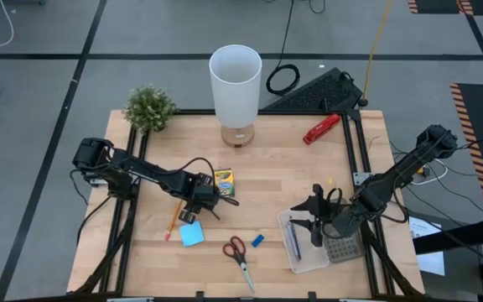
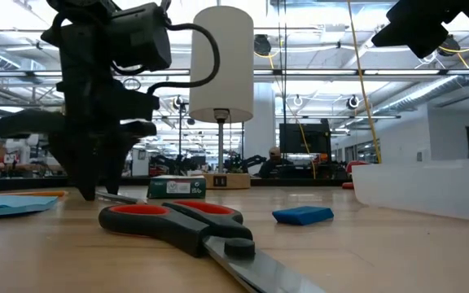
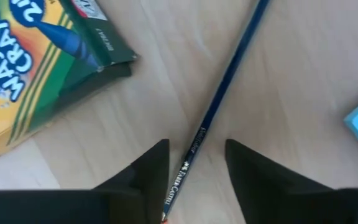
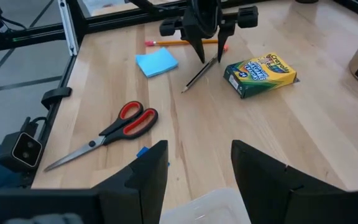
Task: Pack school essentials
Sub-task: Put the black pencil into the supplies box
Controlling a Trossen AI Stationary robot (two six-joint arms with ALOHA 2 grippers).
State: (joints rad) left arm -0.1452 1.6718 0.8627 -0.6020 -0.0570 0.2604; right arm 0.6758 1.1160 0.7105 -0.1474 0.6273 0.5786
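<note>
The left gripper [image 3: 194, 165], fingers spread astride the blue pencil [image 3: 229, 81] just beside the crayon box [image 3: 36, 68], is reaching to pinch 1 pencil; closing comes next.

Bright even overhead light on the table [image 1: 292, 180], soft short shadows, ceiling strips glaring in the low view, scissors [image 2: 177, 225] blurred up close there, crayon box [image 3: 36, 68] soft in the left wrist view, fingers dark silhouettes

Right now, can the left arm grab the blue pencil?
Probably yes. The left gripper is open right over the blue pencil, a finger on each side, and the crayon box lies clear of it.
</note>
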